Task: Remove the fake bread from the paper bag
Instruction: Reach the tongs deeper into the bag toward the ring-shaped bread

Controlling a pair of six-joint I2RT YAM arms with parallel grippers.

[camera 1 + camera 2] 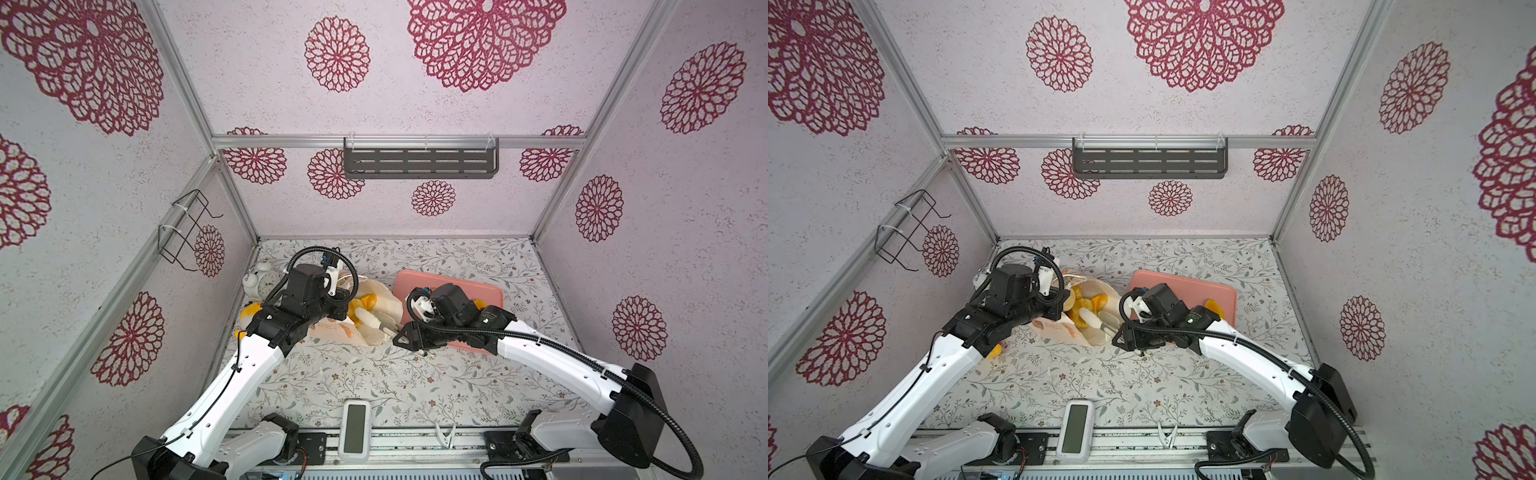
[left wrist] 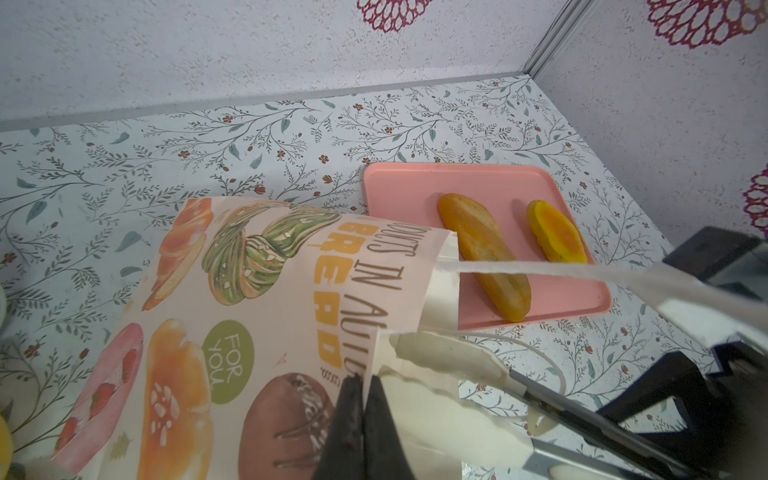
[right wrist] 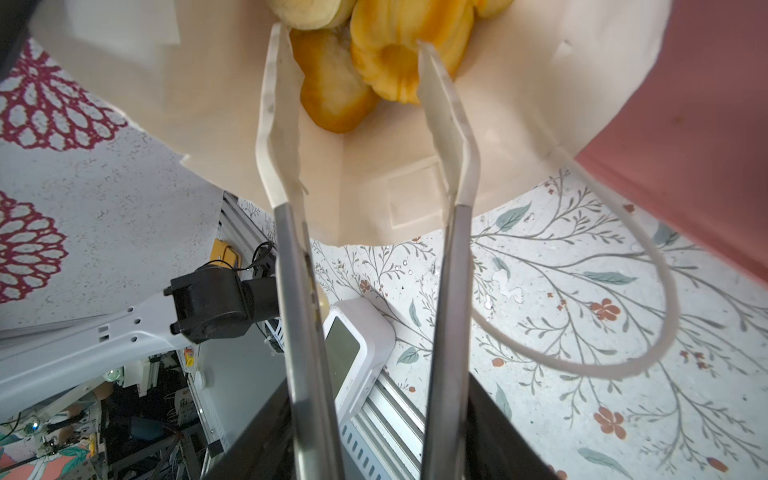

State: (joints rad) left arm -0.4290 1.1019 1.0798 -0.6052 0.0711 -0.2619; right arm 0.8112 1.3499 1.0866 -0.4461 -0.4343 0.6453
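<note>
Well, the paper bag lies tipped over on the table, its open mouth turned toward the pink tray just beside it; the left gripper is pinched tight on the bag's rim; the right gripper is clasped around a pair of tongs, whose white tips stand apart inside the mouth; most of the bread sits in the bag, a roll and a ring bun nearest the tips; whether they touch I cannot tell; a long loaf and a smaller piece lie on the tray.
</note>
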